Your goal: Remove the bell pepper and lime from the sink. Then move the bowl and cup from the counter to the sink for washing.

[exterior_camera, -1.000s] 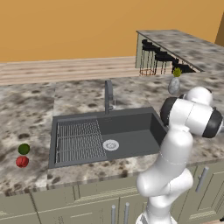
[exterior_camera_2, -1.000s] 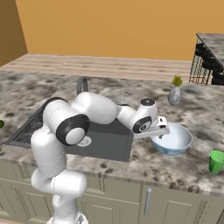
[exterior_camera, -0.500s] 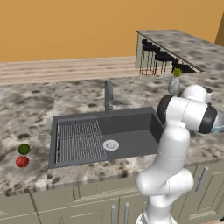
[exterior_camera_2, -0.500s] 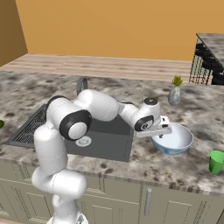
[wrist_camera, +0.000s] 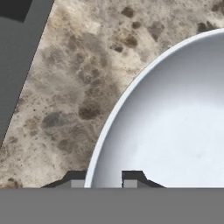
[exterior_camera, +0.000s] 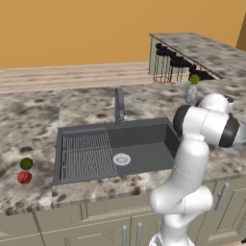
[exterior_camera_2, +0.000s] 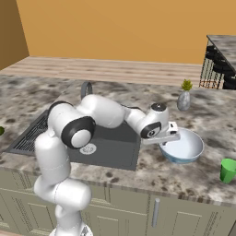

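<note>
Straddling the near rim of the bowl point(wrist_camera: 175, 113), the hand point(wrist_camera: 104, 178) shows its two dark fingertips at the bottom centre of the hand view, one outside the white rim and one inside, pinching the wall between them. In the right base view the hand point(exterior_camera_2: 171, 137) sits at centre right of the frame, at the left edge of the bowl point(exterior_camera_2: 184, 147), which rests on the speckled bench point(exterior_camera_2: 152, 170) just right of the sink point(exterior_camera_2: 108, 152). The cup point(exterior_camera_2: 227, 170) stands on the bench at the far right edge of that frame, apart from the bowl. A grey vase point(exterior_camera_2: 184, 100) with a yellow-green plant stands farther back, in the upper right. In the left base view the sink point(exterior_camera: 144, 139) lies in mid-frame with its wire rack point(exterior_camera: 87, 154), white drain point(exterior_camera: 121, 159) and faucet point(exterior_camera: 118, 104). The lime point(exterior_camera: 26, 163) and bell pepper point(exterior_camera: 24, 178) sit on the bench point(exterior_camera: 29, 129) at the left edge, just beside each other, the lime above the pepper, both outside the sink.
</note>
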You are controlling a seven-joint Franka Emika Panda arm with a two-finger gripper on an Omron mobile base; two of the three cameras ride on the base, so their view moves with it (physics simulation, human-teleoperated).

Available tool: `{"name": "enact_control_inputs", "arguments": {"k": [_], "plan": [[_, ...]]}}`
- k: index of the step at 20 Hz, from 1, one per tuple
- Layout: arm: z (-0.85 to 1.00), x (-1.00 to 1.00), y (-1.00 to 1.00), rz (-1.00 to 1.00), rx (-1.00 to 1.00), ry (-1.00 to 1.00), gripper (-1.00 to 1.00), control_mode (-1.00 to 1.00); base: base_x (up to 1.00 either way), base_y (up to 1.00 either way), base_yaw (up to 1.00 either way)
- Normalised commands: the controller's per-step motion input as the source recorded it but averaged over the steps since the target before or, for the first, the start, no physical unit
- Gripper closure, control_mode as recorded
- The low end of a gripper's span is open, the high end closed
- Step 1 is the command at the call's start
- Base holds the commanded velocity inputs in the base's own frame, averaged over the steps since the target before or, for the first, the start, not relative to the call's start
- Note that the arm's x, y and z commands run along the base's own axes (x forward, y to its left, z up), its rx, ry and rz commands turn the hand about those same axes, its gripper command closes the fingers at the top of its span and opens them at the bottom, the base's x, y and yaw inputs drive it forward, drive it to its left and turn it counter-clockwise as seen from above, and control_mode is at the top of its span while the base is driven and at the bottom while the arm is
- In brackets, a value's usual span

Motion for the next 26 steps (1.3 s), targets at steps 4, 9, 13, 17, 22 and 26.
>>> {"name": "enact_control_inputs", "arguments": {"k": [4,9,13,17,22,26], "plan": [[0.19,-0.13,0.12,0.14,-0.01,-0.12,1.0,-1.0,0.0,0.0,0.0],[0.31,-0.13,0.14,0.22,-0.06,-0.08,1.0,-1.0,0.0,0.0,0.0],[0.3,-0.15,0.21,0.25,-0.2,-0.03,1.0,-1.0,0.0,0.0,0.0],[0.33,-0.14,0.21,0.27,-0.2,-0.05,1.0,-1.0,0.0,0.0,0.0],[0.26,-0.14,0.29,0.3,-0.2,0.0,1.0,-1.0,0.0,0.0,0.0],[0.29,-0.06,0.23,0.31,-0.14,0.01,1.0,-1.0,0.0,0.0,0.0]]}}
